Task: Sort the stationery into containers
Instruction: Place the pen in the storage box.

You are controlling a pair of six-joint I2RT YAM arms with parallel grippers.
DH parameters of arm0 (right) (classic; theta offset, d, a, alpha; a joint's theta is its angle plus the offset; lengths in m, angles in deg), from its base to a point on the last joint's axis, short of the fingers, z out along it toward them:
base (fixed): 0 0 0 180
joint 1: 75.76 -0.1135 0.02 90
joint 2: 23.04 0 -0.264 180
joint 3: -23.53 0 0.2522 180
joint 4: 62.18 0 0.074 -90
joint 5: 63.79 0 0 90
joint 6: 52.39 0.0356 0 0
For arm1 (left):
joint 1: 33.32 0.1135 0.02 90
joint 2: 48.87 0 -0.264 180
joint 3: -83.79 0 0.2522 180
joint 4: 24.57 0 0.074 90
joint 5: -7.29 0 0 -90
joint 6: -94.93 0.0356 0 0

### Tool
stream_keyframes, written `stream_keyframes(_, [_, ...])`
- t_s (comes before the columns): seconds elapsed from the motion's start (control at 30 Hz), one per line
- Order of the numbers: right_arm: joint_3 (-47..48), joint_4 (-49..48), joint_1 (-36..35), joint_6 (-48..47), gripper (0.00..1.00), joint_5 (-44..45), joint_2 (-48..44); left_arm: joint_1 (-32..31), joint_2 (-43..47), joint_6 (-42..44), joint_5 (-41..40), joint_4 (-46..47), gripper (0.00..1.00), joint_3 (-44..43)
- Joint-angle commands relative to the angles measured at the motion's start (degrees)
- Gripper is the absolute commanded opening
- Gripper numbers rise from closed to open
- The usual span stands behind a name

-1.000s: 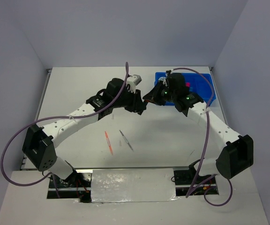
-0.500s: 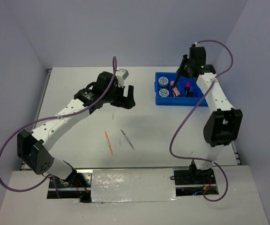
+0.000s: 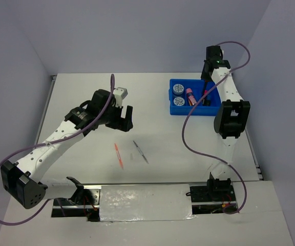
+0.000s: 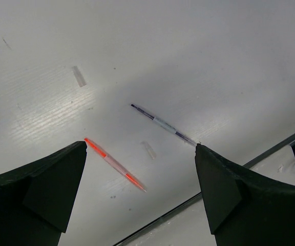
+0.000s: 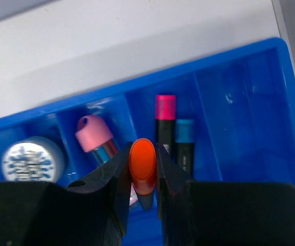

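Note:
The blue tray sits at the far right of the table and holds two tape discs, a pink cylinder and pink- and blue-capped highlighters. My right gripper hangs over it, shut on an orange-capped highlighter above the compartment with the pink cap and blue cap. An orange pen and a grey pen lie on the table. My left gripper is open and empty above the orange pen and grey pen.
Two small clear scraps lie on the white table near the pens. The table's near edge runs just beyond the grey pen. Purple cables loop from both arms.
The two grippers met mid-table a second ago. The left jaws opened and that arm drew back to the left. The right arm swung to the tray with the orange-capped highlighter.

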Motion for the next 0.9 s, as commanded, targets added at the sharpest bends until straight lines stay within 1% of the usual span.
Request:
stream_keyframes(0.0, [1.94,2.48,2.36,-0.68,0.09,1.19,0.74,0.23,1.28,-0.35,0.72,0.10,0.99,0.27])
stream_keyframes(0.03, [0.89,2.39,2.45,-0.33,0.15,1.62,0.82,0.23,1.28,-0.79,0.90,0.27,0.99,0.10])
stream_keyframes(0.13, [-0.53,2.04,3.33,0.12,0.24,0.66,1.00,0.23,0.66,-1.41,1.07,0.10,0.99,-0.34])
stream_keyframes(0.17, [-0.53,2.30,3.50,0.20,0.29,0.49,1.52,0.32,0.57,-1.58,1.34,0.45,0.99,-0.34])
stream_keyframes(0.2, [-0.36,2.39,3.77,-0.06,0.41,0.14,1.70,0.23,0.49,-1.67,1.60,0.62,0.99,-0.26])
stream_keyframes(0.23, [-0.01,2.91,3.77,-0.50,0.49,-0.04,1.96,0.23,0.49,-2.11,1.78,0.89,0.99,-0.08])
stream_keyframes(0.27, [0.43,3.26,3.77,-0.85,0.59,-0.74,2.58,0.23,0.40,-2.37,2.04,1.06,0.99,-0.08])
stream_keyframes(0.3, [1.91,4.66,3.68,-0.94,0.73,-0.92,2.84,0.23,0.31,-2.99,1.95,1.06,0.99,-0.08])
stream_keyframes(0.33, [2.89,5.63,3.77,-0.68,0.77,-0.84,2.85,0.23,0.22,-3.34,1.87,0.98,0.99,-0.08])
stream_keyframes(0.37, [3.42,5.99,3.77,-0.59,0.97,-1.70,2.24,0.23,0.05,-3.87,0.91,0.45,0.99,-0.08])
stream_keyframes(0.4, [3.60,6.08,3.77,-0.67,1.00,-2.24,1.62,0.23,-0.04,-4.13,0.29,0.10,0.99,-0.25])
stream_keyframes(0.5, [4.30,7.04,3.77,-0.06,1.00,-3.47,-1.80,0.23,-0.30,-6.41,-1.47,-1.48,0.99,-1.04])
stream_keyframes(0.53, [5.09,8.00,3.77,0.98,1.00,-3.99,-2.68,0.23,-0.57,-6.77,-3.65,-2.27,0.99,-1.57])
stream_keyframes(0.57, [5.27,8.88,3.68,1.52,1.00,-4.69,-4.78,0.23,-1.09,-7.21,-4.45,-3.06,0.99,-2.01])
stream_keyframes(0.6, [4.31,9.68,3.51,2.13,1.00,-7.57,-6.28,0.23,-1.44,-8.34,-6.55,-4.72,0.99,-3.06])
stream_keyframes(0.63, [2.39,9.34,2.81,2.31,1.00,-9.43,-10.47,0.23,-1.80,-8.88,-7.35,-5.69,0.99,-3.68])
stream_keyframes(0.67, [-3.20,8.64,2.19,2.66,1.00,-10.67,-13.21,0.23,-2.41,-9.49,-8.23,-6.57,0.99,-4.20])
stream_keyframes(0.73, [-10.34,4.87,0.61,2.75,1.00,-13.30,-19.01,0.23,-3.03,-11.86,-10.17,-9.11,0.99,-5.87])
stream_keyframes(0.77, [-13.77,3.72,-2.18,2.75,1.00,-13.66,-24.69,0.23,-3.73,-12.83,-10.78,-10.00,0.99,-6.31])
stream_keyframes(0.8, [-20.07,2.05,-3.69,2.84,1.00,-13.75,-27.19,0.23,-3.99,-14.66,-11.31,-10.88,0.99,-6.93])
stream_keyframes(0.83, [-23.00,1.43,-7.01,2.75,1.00,-14.02,-31.74,0.23,-4.52,-15.55,-12.45,-12.45,0.99,-7.19])
stream_keyframes(0.87, [-25.47,1.33,-8.87,2.93,1.00,-13.58,-33.70,0.23,-4.70,-16.43,-13.07,-13.17,0.99,-7.37])
